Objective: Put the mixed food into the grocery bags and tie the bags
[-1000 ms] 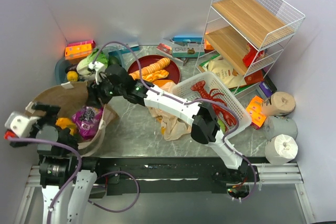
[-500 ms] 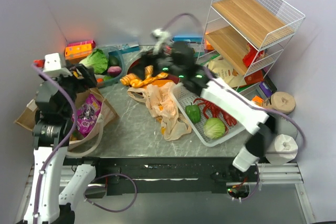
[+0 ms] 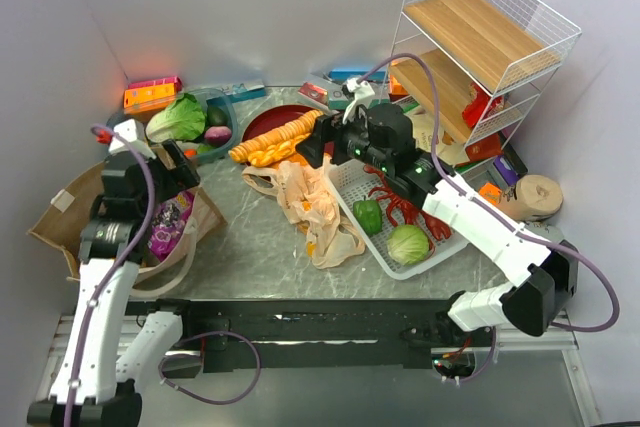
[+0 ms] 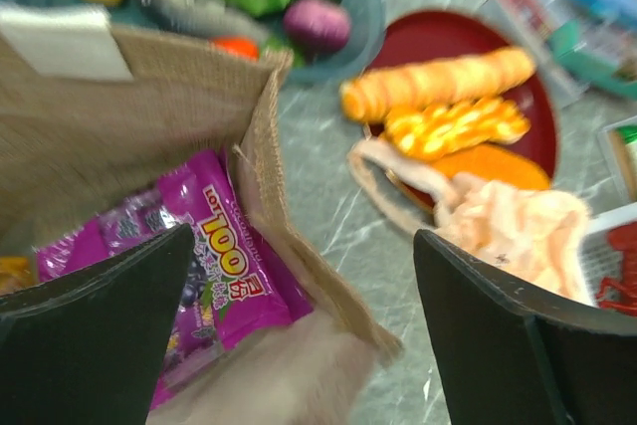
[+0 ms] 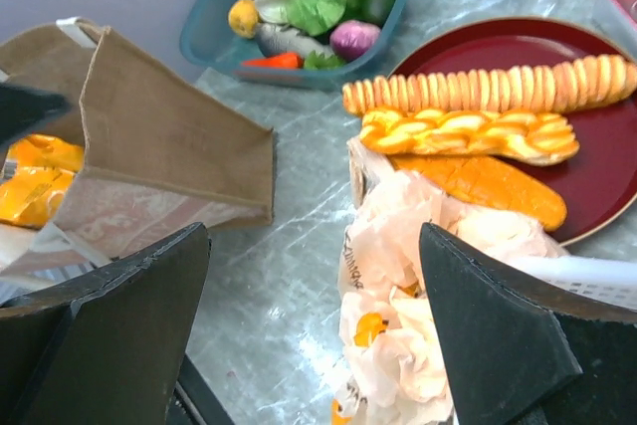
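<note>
The brown paper bag (image 3: 70,217) lies open at the left with a purple snack packet (image 3: 165,222) inside. My left gripper (image 3: 172,173) hovers open over the bag's right rim; its wrist view shows the purple packet (image 4: 214,276) and the bag wall (image 4: 129,116) below the spread, empty jaws (image 4: 304,335). Orange packets (image 5: 35,181) lie deeper in that bag (image 5: 169,146). The crumpled tan plastic bag (image 3: 310,197) lies mid-table. My right gripper (image 3: 312,147) hangs open and empty high above its far end (image 5: 428,246). A green pepper (image 3: 368,215) and a cabbage (image 3: 408,244) sit in the white basket (image 3: 440,237).
A teal tub (image 3: 228,119) with lettuce (image 3: 180,117) stands at the back left. A red plate (image 3: 270,119) of breads (image 3: 285,132) is next to it. A red lobster toy (image 3: 400,202) shares the basket. A wire shelf (image 3: 480,47) and paper rolls (image 3: 535,197) fill the right side.
My right arm has swung from over the brown bag to the plastic bag, and its jaws have opened wide. The left arm has come in over the bag's rim.
</note>
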`<state>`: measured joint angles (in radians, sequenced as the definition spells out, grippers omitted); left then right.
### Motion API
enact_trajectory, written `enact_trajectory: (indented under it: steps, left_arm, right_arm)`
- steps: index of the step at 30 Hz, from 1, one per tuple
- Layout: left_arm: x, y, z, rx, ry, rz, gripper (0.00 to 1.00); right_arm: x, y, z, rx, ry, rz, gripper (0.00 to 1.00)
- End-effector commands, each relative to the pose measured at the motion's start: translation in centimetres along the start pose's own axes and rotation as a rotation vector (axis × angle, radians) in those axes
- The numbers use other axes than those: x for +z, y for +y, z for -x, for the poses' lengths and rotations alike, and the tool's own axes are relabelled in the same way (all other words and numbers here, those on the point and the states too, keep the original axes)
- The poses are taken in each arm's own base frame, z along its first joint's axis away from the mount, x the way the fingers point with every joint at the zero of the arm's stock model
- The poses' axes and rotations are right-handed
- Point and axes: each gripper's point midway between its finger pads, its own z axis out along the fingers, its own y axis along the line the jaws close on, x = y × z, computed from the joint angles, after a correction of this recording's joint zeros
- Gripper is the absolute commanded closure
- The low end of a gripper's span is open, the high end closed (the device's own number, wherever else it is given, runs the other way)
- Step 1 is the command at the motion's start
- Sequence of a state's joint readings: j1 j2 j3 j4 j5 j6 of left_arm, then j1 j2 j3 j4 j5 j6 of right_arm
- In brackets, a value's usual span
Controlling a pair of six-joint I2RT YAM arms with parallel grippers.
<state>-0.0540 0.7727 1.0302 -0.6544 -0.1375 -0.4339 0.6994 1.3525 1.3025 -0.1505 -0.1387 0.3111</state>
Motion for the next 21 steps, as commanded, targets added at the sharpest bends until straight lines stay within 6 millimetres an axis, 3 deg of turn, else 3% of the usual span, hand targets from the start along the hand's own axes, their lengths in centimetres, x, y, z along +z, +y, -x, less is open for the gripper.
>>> enact_trajectory:
  steps: [1, 4, 5, 6, 9, 14, 18, 21]
  left_arm:
    - [3.2, 0.3, -1.2, -0.037, 0.025, 0.034, 0.01]
    - [5.3, 2.1, -2.5, -0.021, 0.042, 0.110, 0.14]
    - [5.7, 2.4, -2.9, -0.022, 0.047, 0.118, 0.24]
    - [5.9, 2.4, -2.8, -0.032, 0.042, 0.116, 0.56]
    - [5.9, 4.2, -0.6, -0.039, -0.064, 0.204, 0.95]
    - [4.8, 9.1, 4.0, -0.023, -0.170, 0.372, 0.99]
    - [4.6, 11.8, 5.0, -0.014, -0.195, 0.476, 0.99]
    - [4.2, 13.5, 6.0, -0.018, -0.227, 0.553, 0.99]
  right_arm:
    - [-2.5, 1.8, 2.7, 0.005, -0.094, 0.060, 0.07]
    - [-3.7, 1.8, 3.0, -0.003, -0.112, 0.059, 0.08]
    - [-3.9, 1.7, 2.7, -0.004, -0.113, 0.054, 0.07]
    - [-4.1, 1.6, 2.8, -0.005, -0.120, 0.048, 0.07]
    - [-4.9, 1.4, 3.1, -0.016, -0.134, 0.032, 0.07]
    - [-4.8, 1.0, 2.7, -0.026, -0.127, 0.019, 0.08]
    - [-3.9, 1.1, 1.5, -0.037, -0.088, 0.038, 0.07]
    - [-2.7, 1.5, -1.0, -0.042, -0.012, 0.070, 0.07]
